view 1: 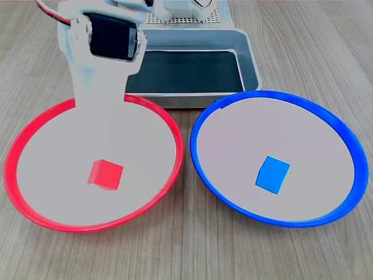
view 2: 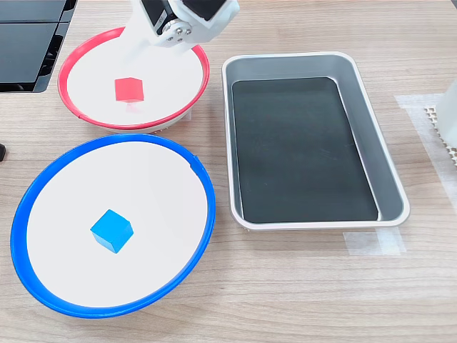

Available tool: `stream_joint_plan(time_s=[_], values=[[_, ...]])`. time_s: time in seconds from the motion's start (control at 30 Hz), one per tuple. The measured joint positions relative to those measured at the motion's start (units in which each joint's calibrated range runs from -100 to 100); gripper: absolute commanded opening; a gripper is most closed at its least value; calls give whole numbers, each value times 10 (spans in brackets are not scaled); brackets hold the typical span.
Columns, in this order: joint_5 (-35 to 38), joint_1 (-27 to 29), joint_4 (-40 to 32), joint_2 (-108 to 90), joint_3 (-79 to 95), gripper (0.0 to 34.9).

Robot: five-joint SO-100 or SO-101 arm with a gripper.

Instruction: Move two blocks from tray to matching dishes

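The red block (view 1: 105, 174) is a small plain cube with a matte face and crisp edges. It is at the gripper's fingertips, just over the red-rimmed dish (view 1: 23, 137), left of centre in the first exterior view, with a faint shadow under it in the second exterior view (view 2: 129, 89). The blue block (view 1: 273, 174), a slightly larger bright cube turned a little askew, lies inside the blue-rimmed dish (view 1: 344, 132), right of centre in the first exterior view.

Both dishes are wide, round and shallow, with smooth pale grey insides and glossy coloured rims; they sit side by side, rims nearly touching. Beyond them stands the tray (view 1: 249, 57), a rectangular grey metal pan with rounded corners, raised walls and a flat black bottom holding no blocks.

The gripper (view 1: 98, 119) is white plastic with a black motor body and hangs over the red-rimmed dish, with the red block at its fingertips. Its pale fingers blend into the dish, so I cannot tell whether they are spread or closed. Everything rests on a wood-grain table (view 2: 300, 300).
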Motion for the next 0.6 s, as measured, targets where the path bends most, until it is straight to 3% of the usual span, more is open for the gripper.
stream_joint_plan(time_s=[0.03,0.07,0.37,0.6], values=[[-13,0,-20,-20,17,38],[-23,0,-30,-42,31,4],[-179,-18,-98,-390,299,1],[-253,-88,0,-769,588,1]])
